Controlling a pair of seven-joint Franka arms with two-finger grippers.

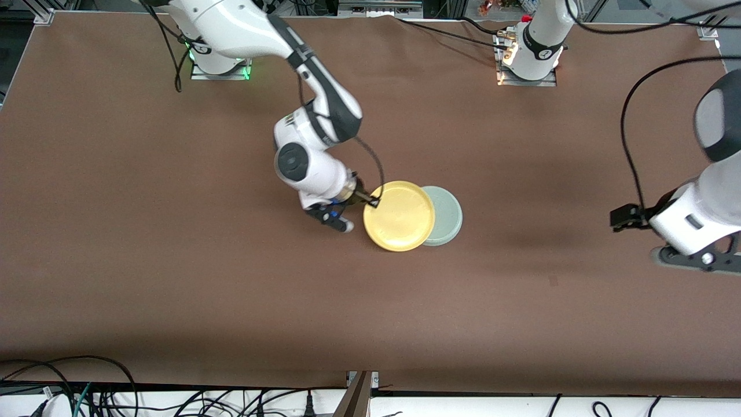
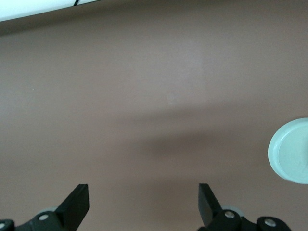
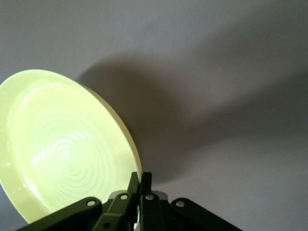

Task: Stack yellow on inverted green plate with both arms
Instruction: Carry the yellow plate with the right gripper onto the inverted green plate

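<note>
Yellow plate [image 1: 399,216] pinched at its rim by right pincer [image 1: 372,201], carried over upturned green plate [image 1: 447,215] — ready for stacking. Left pincer [image 2: 143,202] gaping, empty, moving over bare worktop [image 1: 173,260].

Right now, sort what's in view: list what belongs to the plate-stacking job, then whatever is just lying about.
Job:
- yellow plate, held by its rim, partly over the green one
- green plate, upside down on the table
- right gripper, shut on the yellow plate
- left gripper, open, moving at its end of the table

Lying about:
- cables off the table's near edge
</note>
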